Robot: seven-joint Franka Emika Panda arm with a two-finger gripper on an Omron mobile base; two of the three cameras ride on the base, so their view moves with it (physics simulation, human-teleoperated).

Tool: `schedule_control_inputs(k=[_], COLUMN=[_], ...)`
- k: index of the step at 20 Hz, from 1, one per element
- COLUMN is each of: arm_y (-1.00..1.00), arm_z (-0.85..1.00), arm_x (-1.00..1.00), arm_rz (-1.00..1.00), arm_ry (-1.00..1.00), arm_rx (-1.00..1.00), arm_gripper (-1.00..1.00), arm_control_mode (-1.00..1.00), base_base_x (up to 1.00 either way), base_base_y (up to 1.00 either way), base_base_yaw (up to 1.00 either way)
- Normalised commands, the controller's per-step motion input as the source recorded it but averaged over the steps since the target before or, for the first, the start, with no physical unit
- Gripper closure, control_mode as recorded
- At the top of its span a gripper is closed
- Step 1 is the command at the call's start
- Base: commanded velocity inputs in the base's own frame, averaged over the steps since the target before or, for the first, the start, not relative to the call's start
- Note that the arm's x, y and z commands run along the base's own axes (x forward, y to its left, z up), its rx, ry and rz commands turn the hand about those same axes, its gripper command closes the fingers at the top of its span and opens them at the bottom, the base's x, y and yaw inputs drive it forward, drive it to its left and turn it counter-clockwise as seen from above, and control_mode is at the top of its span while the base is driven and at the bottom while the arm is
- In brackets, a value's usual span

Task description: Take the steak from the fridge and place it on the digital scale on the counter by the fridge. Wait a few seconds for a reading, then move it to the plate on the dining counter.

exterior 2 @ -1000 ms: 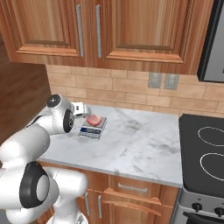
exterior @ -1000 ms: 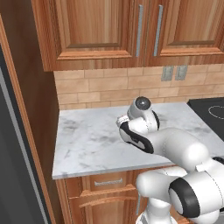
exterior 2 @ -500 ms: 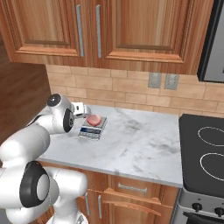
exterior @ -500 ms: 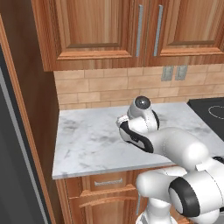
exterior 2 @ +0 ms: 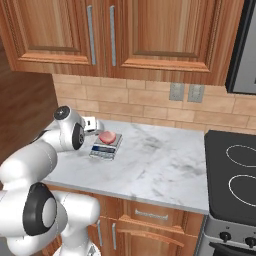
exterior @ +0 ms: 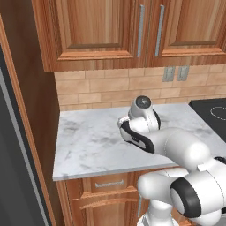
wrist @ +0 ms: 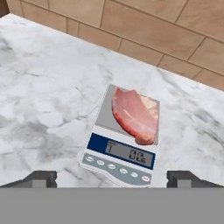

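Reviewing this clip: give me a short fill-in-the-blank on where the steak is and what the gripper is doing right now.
1. The steak lies on the ____.
2. The gripper has its jaws ____, holding nothing.
3. The digital scale stands on the marble ____.
4. Behind the counter runs a tan ____ backsplash.

Missing words: digital scale; open; counter; brick

The steak [wrist: 135, 114] lies on the digital scale [wrist: 123, 156], jaws wide apart.

scale [exterior 2: 105, 148] hidden behind arm in left base view, display digits [wrist: 136, 156] too blurred to read
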Motion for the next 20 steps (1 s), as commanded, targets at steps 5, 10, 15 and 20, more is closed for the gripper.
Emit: schedule_control_inputs(k=[5,10,15,20], arm_y=[0.0,0.0,0.0,0.0], arm_z=[0.0,0.0,0.0,0.0], arm_x=[0.0,0.0,0.0,0.01], arm_rz=[-0.01,-0.01,0.0,0.0], arm_ry=[0.01,0.01,0.0,0.0], arm_rx=[0.0,0.0,0.0,0.0], arm_gripper=[-1.0,-1.0,-1.0,-1.0], arm_control_mode=[-1.0,-1.0,-1.0,-1.0], base_base_x=[0.0,0.0,0.0,0.0], base_base_y=[0.0,0.0,0.0,0.0], base_base_yaw=[0.0,0.0,0.0,0.0])
